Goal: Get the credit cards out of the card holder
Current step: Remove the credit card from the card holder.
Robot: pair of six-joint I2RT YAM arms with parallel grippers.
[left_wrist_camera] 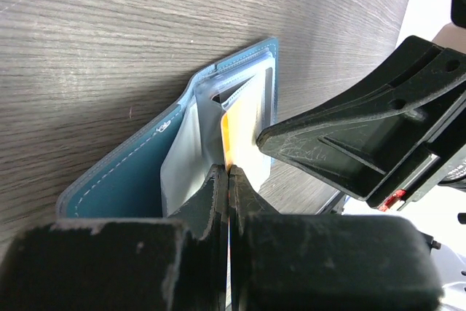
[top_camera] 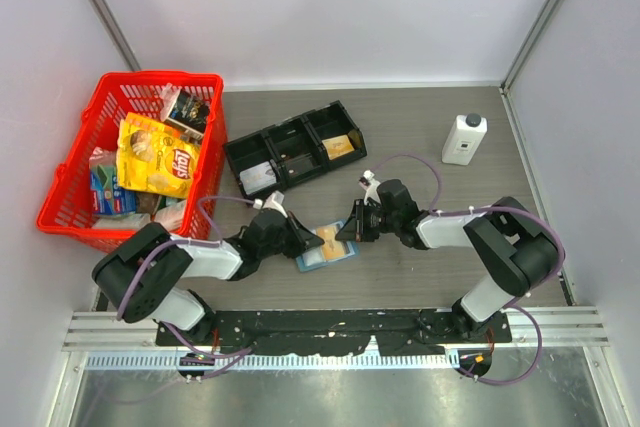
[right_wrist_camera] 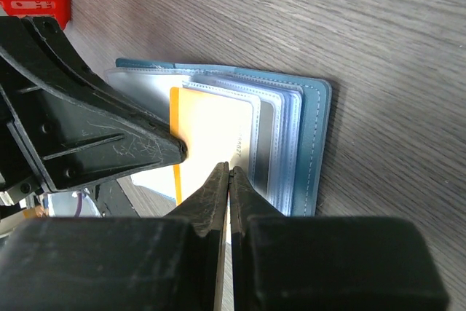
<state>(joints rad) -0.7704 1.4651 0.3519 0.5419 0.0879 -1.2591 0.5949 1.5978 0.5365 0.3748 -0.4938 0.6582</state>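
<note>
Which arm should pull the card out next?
Probably left: the left claw is shut on the orange-striped card in the open blue card holder. The right claw is shut close by, seemingly steadying things.

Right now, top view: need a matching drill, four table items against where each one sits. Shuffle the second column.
Things:
1. card holder
2. red basket
3. white bottle
4. black tray

Places:
a. far right, standing alone
b. between the left pincer and the right pincer
c. far left, against the wall
d. centre, behind the card holder

Pairs: 1-b, 2-c, 3-a, 4-d
</note>
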